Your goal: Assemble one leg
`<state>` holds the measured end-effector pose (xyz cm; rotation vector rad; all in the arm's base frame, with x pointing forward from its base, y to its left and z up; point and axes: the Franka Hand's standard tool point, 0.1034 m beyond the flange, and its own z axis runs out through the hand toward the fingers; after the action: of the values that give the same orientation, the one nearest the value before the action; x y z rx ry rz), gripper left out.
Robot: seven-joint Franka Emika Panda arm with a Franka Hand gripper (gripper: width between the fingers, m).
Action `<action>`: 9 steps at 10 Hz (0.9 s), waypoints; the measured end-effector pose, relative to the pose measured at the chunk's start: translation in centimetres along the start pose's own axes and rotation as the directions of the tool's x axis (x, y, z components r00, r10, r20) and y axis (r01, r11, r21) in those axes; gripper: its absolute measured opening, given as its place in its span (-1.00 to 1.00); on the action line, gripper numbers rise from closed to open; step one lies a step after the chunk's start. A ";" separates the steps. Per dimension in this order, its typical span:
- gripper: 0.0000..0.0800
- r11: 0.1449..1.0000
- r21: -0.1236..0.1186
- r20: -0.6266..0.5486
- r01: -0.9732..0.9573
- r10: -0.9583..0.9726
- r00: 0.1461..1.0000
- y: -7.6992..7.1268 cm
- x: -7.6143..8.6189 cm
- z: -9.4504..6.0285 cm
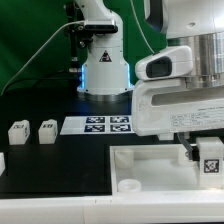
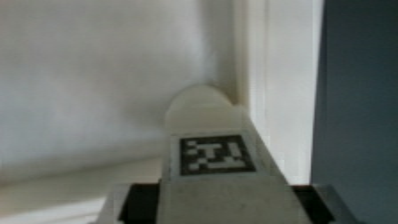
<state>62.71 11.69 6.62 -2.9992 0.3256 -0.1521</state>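
Note:
My gripper (image 1: 203, 152) is shut on a leg (image 1: 211, 163), a white block with a black-and-white tag on its face. I hold it upright at the exterior view's right, over the right end of the large white tray-like piece (image 1: 150, 160). In the wrist view the leg (image 2: 217, 150) stands between my dark fingers (image 2: 146, 200), its far end over the white piece (image 2: 89, 90) near that piece's edge. My gripper (image 2: 222, 202) clamps its upper part. I cannot tell whether the leg touches the white piece.
Two more white legs (image 1: 17, 133) (image 1: 47, 132) stand on the black table at the exterior view's left. The marker board (image 1: 108, 124) lies flat behind the tray-like piece. The robot base (image 1: 105, 70) stands at the back. The black table (image 2: 361, 90) shows beside the white piece.

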 end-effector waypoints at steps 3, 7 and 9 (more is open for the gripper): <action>-0.27 0.955 0.007 0.003 -0.296 0.296 0.955 0.1 0.1 0.0; -0.26 0.657 0.034 0.052 -0.753 0.751 0.658 0.1 0.0 0.0; -0.26 0.400 0.047 0.106 -0.915 0.909 0.403 -0.1 0.0 0.1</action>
<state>62.77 11.74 6.51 -2.2335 1.8197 0.0495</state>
